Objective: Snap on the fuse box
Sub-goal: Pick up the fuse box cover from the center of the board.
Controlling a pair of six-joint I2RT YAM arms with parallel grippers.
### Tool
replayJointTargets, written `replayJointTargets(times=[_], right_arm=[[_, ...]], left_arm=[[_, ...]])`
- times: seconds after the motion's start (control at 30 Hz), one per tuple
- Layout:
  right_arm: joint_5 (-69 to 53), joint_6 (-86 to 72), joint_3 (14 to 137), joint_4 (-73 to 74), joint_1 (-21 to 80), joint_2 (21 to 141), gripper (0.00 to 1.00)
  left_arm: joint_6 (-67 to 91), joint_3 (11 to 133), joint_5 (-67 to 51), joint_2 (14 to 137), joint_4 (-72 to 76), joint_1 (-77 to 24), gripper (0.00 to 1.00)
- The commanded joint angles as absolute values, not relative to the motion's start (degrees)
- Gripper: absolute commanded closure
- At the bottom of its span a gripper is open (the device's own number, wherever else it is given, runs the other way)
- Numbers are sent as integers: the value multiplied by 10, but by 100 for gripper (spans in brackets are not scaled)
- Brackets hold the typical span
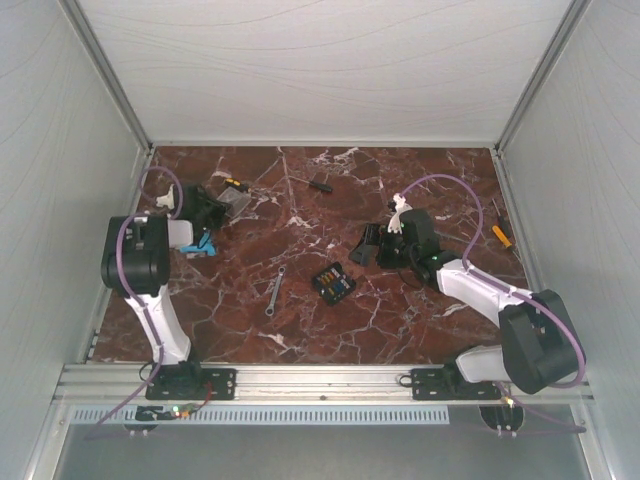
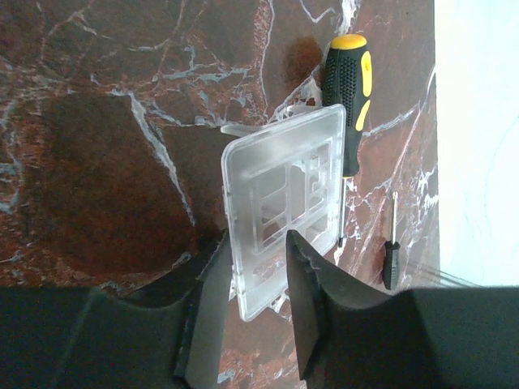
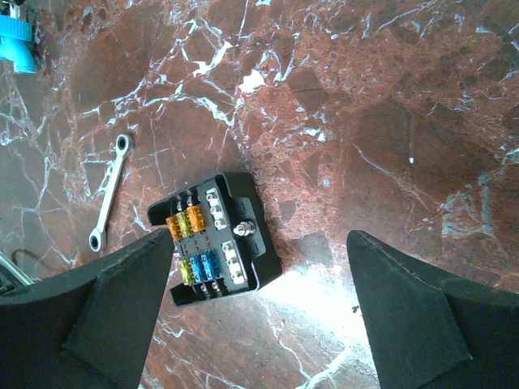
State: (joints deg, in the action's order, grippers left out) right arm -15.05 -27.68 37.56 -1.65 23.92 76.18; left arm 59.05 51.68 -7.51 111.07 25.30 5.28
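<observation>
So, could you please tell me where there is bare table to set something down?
The widest bare marble lies between the fuse box and the near rail. Another patch runs from the small black screwdriver down to the wrench. The far left is crowded: the left pincer at the clear cover, a yellow-handled screwdriver, a blue part.

Marble table [image 1: 330, 335]: fuse box [image 1: 333, 282], wrench [image 1: 275, 291], yellow-black screwdriver [image 2: 349, 89].

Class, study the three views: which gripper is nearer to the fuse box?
Right. The right gripper hovers open just beyond the fuse box, slightly to its right. The left gripper is far off at the table's left side, at the clear cover.
</observation>
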Motion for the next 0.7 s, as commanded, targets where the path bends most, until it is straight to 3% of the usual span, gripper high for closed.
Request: replayJointTargets(times=[0.0,0.2,0.67], right_arm=[[-142,-264,385,-32,237,769,13],[-142,-262,385,-32,237,774,13],[-175,-258,395,-26,237,786,13]], left_arm=[[601,505,-93,1121,331,59,71],[620,449,-117,1087,423,62,82],[638,357,-213,960,519,61,95]])
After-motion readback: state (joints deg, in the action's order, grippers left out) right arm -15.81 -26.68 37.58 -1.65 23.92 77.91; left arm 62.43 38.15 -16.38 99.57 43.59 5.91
